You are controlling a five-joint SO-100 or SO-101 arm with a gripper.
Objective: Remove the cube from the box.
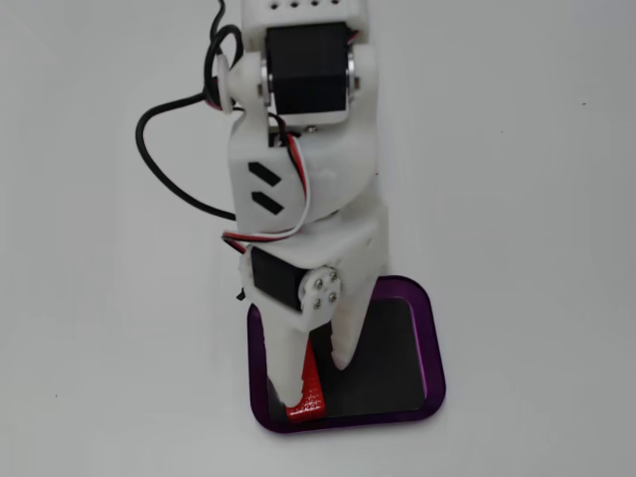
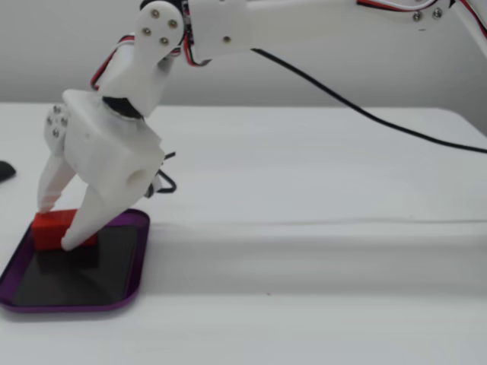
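The red cube [image 1: 310, 396] lies in the near-left corner of the purple-rimmed box [image 1: 433, 348] in a fixed view, over its black floor. It shows at the box's left end in the other fixed view [image 2: 52, 226]. My white gripper [image 1: 316, 383] comes down from above, with one finger on each long side of the cube. The fingers [image 2: 76, 228] are open around the cube. The cube rests on the floor. The gripper [image 2: 59, 222] hides part of the cube.
The box [image 2: 135, 258] sits on a plain white table. Black and coloured cables [image 1: 159, 169] loop off the arm's right side. A small dark object [image 2: 4, 171] lies at the left edge of the table.
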